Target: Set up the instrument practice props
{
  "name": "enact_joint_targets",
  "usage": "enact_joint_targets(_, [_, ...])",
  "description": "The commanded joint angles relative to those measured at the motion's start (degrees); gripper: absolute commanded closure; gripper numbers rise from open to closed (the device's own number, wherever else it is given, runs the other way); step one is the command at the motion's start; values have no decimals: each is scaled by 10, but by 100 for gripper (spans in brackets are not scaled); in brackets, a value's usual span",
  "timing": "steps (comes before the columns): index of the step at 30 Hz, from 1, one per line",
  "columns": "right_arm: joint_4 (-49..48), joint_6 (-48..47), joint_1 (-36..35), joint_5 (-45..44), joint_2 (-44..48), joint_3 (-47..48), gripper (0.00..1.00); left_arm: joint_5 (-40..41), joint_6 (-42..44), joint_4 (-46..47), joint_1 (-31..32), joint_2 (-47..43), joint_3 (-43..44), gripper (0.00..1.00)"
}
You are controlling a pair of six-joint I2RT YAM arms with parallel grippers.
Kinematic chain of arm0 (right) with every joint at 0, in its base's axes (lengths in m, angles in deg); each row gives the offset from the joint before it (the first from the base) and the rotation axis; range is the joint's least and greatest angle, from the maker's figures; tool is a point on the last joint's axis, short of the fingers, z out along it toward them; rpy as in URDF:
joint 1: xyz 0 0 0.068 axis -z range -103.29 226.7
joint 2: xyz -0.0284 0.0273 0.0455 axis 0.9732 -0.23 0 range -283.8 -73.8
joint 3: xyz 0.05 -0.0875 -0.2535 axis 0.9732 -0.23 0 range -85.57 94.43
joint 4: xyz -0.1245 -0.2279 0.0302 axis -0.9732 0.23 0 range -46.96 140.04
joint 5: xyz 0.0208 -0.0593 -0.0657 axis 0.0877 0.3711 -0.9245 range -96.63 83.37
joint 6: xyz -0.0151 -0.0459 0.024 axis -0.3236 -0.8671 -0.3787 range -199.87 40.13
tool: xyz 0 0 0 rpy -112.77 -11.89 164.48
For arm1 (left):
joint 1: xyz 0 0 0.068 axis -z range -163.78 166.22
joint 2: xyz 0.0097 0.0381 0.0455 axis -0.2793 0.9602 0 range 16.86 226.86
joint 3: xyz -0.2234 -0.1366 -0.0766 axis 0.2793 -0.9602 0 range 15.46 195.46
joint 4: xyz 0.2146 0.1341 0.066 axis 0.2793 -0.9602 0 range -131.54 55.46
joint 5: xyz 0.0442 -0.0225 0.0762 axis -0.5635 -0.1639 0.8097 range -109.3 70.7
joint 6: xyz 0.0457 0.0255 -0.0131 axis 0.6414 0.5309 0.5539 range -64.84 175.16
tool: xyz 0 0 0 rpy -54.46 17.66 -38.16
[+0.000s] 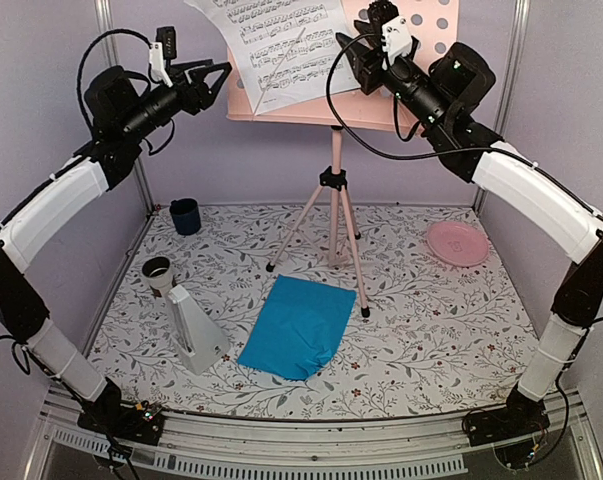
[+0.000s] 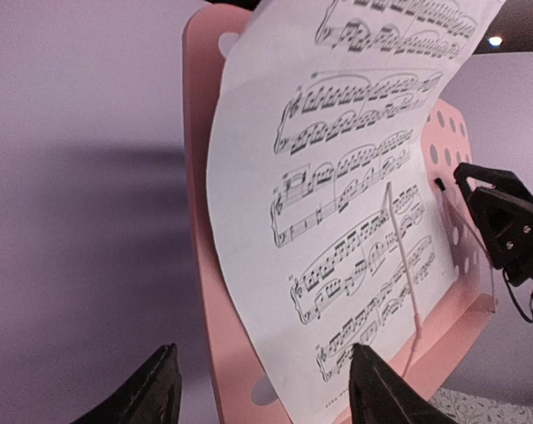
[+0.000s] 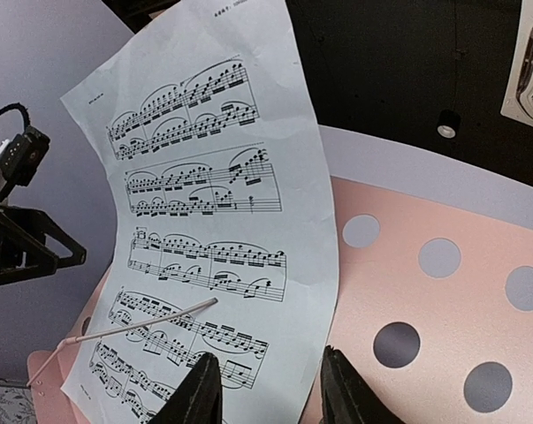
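Pink tripod music stand with a hole-punched tray (image 1: 335, 150) is at 12 o'clock on the leaf-patterned surface (image 1: 431, 320). Its three legs are spread out. A white sheet of printed music (image 1: 276, 40) leans on the left half of the tray. The paper bends a little, and its top sticks up past the tray. A thin pink wire arm (image 1: 281, 65) lies across the lower part of the sheet.

The left end effector (image 1: 221, 85) hangs in the air at 9 o'clock from the tray, just beside its left edge. Its two fingers are wide apart and hold nothing.

The right end effector (image 1: 346, 62) is at 3 o'clock from the white sheet, over the tray. Its fingers are a little way apart. The right edge of the paper shows in the gap. I cannot tell if the fingers touch the paper.

A bright blue sheet of paper (image 1: 299, 325) lies flat and a bit wrinkled near the middle of the surface, toward 6 o'clock. One corner is just beside a tripod foot. A small white pyramid-shaped metronome (image 1: 196, 325) sits at 8 o'clock, near the blue sheet but not touching it. A dark blue cup (image 1: 185, 215) is at 10 o'clock. A round pink plate (image 1: 457, 243) is at 3 o'clock.
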Motion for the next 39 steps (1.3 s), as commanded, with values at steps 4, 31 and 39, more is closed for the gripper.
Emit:
enact_joint_targets(4, [18, 63, 5, -35, 58, -27, 60, -7, 24, 22, 3, 36, 77, 30])
enact_joint_targets(31, [336, 431, 3, -98, 129, -61, 68, 17, 3, 48, 17, -2, -22, 31])
enact_joint_targets(39, [310, 434, -22, -149, 140, -79, 59, 6, -8, 35, 18, 17, -17, 26])
